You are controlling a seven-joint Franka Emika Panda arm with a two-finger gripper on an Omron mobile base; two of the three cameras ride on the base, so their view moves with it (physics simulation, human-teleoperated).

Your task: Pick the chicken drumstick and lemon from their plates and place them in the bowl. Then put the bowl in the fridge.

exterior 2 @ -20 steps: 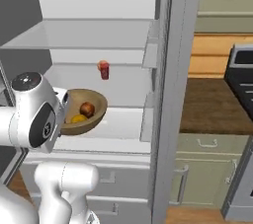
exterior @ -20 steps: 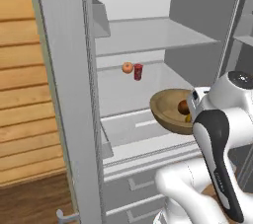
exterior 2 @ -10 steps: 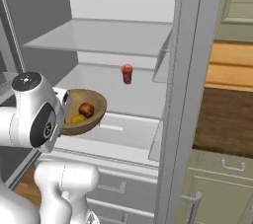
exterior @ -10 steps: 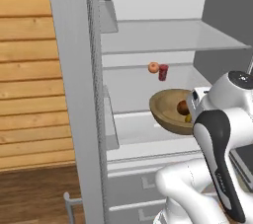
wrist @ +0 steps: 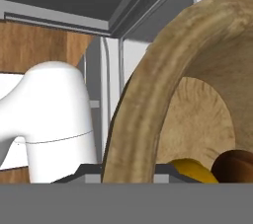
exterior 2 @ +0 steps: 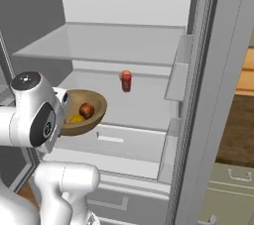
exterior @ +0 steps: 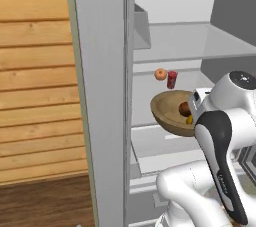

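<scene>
- Bowl, wide tan wooden (exterior 2: pixel 85 113), gripped by its rim in my closed hand (wrist: pixel 129 171).
- Tall light-grey fridge's pale shelf (exterior 2: pixel 144 110) lies straight ahead, slightly below; I judge a forward reach.

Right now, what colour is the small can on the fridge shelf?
Dark red can; clearest in the right base view.

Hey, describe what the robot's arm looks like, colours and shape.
The arm is glossy white with rounded, bulbous segments, a black stripe running along one link and a dark grey round cap on a joint. No cables show.
</scene>
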